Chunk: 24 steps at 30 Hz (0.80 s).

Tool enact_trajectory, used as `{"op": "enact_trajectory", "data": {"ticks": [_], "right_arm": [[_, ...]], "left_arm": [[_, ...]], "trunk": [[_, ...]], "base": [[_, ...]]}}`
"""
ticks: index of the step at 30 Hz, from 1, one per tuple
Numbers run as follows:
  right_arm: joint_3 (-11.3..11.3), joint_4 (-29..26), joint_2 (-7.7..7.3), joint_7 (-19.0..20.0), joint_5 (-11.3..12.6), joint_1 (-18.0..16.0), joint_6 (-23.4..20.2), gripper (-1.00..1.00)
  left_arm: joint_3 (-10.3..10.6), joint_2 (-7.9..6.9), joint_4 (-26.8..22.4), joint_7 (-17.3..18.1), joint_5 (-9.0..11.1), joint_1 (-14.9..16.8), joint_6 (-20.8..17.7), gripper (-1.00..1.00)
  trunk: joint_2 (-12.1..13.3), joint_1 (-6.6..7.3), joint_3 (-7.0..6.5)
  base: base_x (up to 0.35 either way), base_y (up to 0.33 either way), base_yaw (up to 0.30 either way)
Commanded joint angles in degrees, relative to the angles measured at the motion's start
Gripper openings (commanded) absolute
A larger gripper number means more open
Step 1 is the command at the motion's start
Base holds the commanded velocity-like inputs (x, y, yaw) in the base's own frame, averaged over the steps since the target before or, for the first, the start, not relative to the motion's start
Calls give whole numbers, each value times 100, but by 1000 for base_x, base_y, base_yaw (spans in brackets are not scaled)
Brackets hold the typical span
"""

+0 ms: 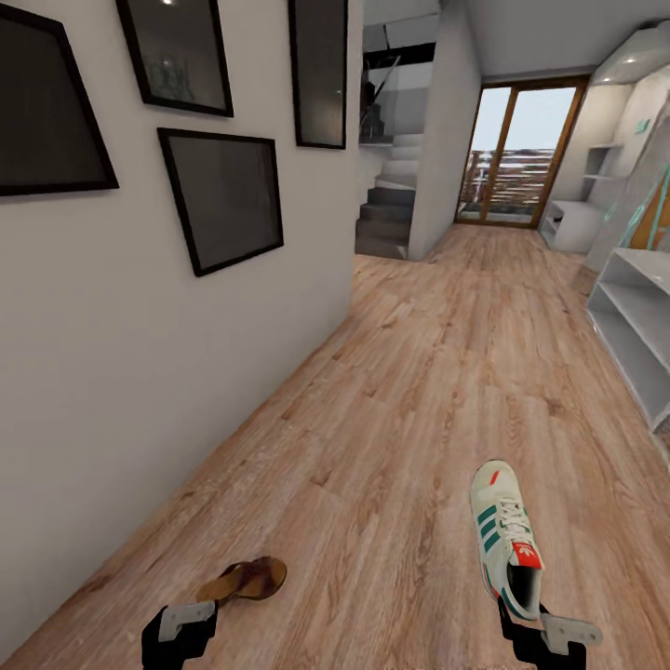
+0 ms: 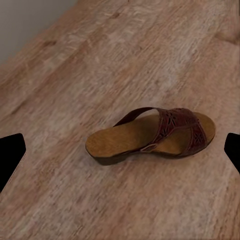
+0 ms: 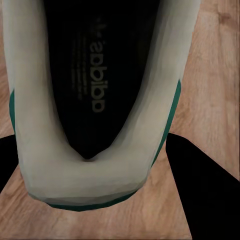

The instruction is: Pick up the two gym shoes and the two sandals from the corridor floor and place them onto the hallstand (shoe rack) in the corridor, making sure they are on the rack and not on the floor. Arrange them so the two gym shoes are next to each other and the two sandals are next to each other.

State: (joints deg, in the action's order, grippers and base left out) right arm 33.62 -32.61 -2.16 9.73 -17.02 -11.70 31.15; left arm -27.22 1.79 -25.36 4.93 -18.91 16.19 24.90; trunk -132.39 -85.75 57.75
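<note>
Your right gripper sits at the heel of one gym shoe. In the right wrist view its two dark fingers stand on either side of the shoe's heel, with the black insole and its printed logo in front; the fingers are spread about as wide as the heel and hold it. In the head view the shoe points away from you, toe toward the far end of the corridor, held up in the air, well clear of the wood floor.

Your left gripper is wide open and holds nothing. Its fingertips show at the two edges of the left wrist view, with one brown sandal lying between and beyond them, sole down on the floor. In the head view the sandal lies just ahead of that gripper, near the white wall with the dark picture frames.

The shoe rack stands along the right side of the corridor, well apart from both shoes, its pale open shelves facing into the corridor. At the far end are stairs and a glass door.
</note>
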Motion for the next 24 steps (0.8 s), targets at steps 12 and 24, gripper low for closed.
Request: {"op": "enact_trajectory", "data": {"ticks": [12,24], "right_arm": [[48,0,5,55,-26,-8,22,-100],[48,0,5,55,-28,-8,22,-100]], "left_arm": [[-47,5,5,52,-16,5,15,100],[-47,5,5,52,-16,5,15,100]], "trunk": [[-2,1,5],[-2,1,5]], "base": [[0,306,-268],[0,306,-268]]}}
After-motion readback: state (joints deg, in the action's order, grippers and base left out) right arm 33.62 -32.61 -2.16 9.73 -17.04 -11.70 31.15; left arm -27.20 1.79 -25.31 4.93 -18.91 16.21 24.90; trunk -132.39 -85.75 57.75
